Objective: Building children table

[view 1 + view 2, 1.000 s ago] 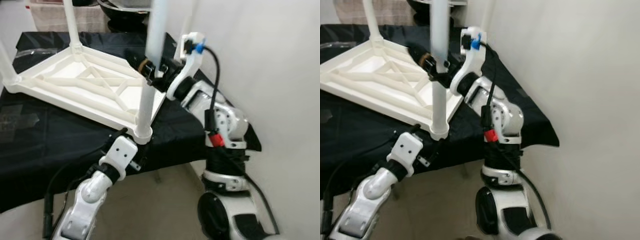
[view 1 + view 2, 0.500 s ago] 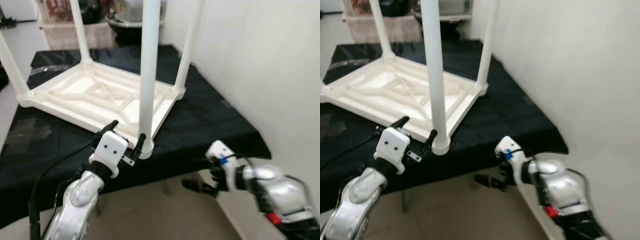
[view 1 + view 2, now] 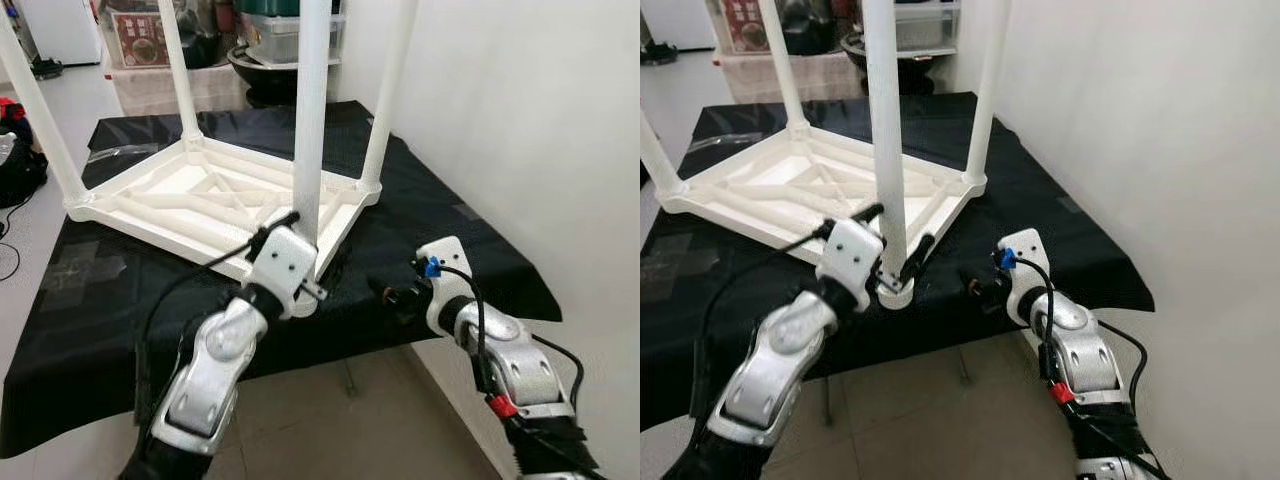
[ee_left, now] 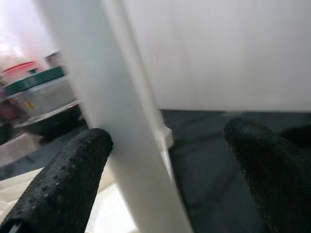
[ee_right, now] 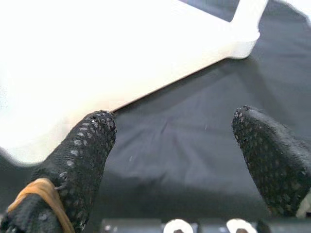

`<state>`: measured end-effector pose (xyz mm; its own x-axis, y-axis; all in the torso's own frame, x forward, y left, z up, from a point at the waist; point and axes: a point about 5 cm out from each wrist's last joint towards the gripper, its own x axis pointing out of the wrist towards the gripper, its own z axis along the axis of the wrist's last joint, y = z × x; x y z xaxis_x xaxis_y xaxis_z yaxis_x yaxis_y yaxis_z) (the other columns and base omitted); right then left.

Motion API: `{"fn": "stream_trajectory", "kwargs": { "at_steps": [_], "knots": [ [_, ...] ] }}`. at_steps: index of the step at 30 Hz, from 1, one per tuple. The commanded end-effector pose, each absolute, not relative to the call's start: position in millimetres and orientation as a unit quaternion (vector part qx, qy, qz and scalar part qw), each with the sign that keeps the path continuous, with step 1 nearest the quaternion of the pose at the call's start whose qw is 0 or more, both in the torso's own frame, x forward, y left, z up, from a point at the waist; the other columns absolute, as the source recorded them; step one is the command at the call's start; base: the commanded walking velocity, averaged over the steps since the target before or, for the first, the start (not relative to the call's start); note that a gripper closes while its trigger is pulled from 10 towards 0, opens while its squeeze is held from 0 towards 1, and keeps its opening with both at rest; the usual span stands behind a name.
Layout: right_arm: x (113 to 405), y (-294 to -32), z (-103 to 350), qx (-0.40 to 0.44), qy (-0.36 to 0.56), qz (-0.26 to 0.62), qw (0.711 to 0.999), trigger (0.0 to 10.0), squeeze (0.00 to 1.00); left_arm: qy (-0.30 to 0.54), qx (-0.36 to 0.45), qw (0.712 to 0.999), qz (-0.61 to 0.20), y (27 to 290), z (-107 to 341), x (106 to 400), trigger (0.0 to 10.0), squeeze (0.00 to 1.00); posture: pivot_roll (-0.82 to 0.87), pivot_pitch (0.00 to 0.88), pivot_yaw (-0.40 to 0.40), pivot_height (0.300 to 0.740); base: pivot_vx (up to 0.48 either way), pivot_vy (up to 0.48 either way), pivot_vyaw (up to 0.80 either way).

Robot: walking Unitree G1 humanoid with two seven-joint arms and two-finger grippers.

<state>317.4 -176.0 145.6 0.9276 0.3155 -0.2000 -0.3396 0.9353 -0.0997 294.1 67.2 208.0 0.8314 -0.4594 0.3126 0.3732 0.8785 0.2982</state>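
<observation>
No writing can be read anywhere; a dark red box (image 3: 143, 45) at the back carries a printed picture, but its lettering is too small to make out.

The white plastic children's table (image 3: 200, 195) lies upside down on a black cloth (image 3: 450, 240) that covers a larger surface beside a plain white wall (image 3: 540, 120). Its underside shows a rectangular frame stiffened by crossed ribs, and four smooth round legs stand up from sockets at the corners.

The left gripper (image 3: 898, 243) is at the near leg (image 3: 312, 120), well above the corner socket. Its two stippled black fingers (image 4: 63, 179) are spread, one on each side of the leg; one seems to touch it, though the close wrist view is blurred.

The right gripper (image 3: 392, 296) hovers over the cloth just beside the tabletop's near edge, holding nothing, its knobbly fingers (image 5: 87, 155) spread apart. One finger wears a tan rubber band (image 5: 41, 191).

Behind the table stand clear storage bins (image 3: 285, 30) and a dark bowl (image 3: 262, 70).
</observation>
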Motion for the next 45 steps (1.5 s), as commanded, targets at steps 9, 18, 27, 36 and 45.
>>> {"fn": "stream_trajectory", "kwargs": {
  "at_steps": [9,18,27,36,45],
  "knots": [
    [322,-183,160,-0.067,0.051,0.107,0.991,10.0,0.00,-0.197,0.097,0.956,-0.195,39,223,326,10.0,0.00,-0.07,0.048,-0.048,0.740,0.000,0.000,0.00],
    [321,-185,163,-0.065,0.043,0.093,0.993,10.0,0.00,-0.164,0.079,0.974,-0.131,53,213,339,0.0,0.00,-0.08,0.059,-0.048,0.740,0.000,0.000,0.00],
    [322,-189,164,-0.067,0.042,0.084,0.993,10.0,0.00,-0.159,0.077,0.979,-0.098,67,210,340,0.0,0.00,-0.07,0.062,-0.051,0.740,0.000,0.000,0.00],
    [337,-216,170,-0.076,0.060,-0.017,0.995,10.0,0.00,-0.114,-0.052,0.917,-0.378,76,200,282,0.0,0.00,-0.04,0.071,-0.080,0.740,0.000,0.000,0.00],
    [339,-211,170,-0.070,0.066,-0.015,0.995,10.0,0.00,-0.113,-0.002,0.958,-0.262,130,200,291,0.0,0.00,-0.03,0.078,-0.088,0.740,0.000,0.000,0.00]
  ]
}}
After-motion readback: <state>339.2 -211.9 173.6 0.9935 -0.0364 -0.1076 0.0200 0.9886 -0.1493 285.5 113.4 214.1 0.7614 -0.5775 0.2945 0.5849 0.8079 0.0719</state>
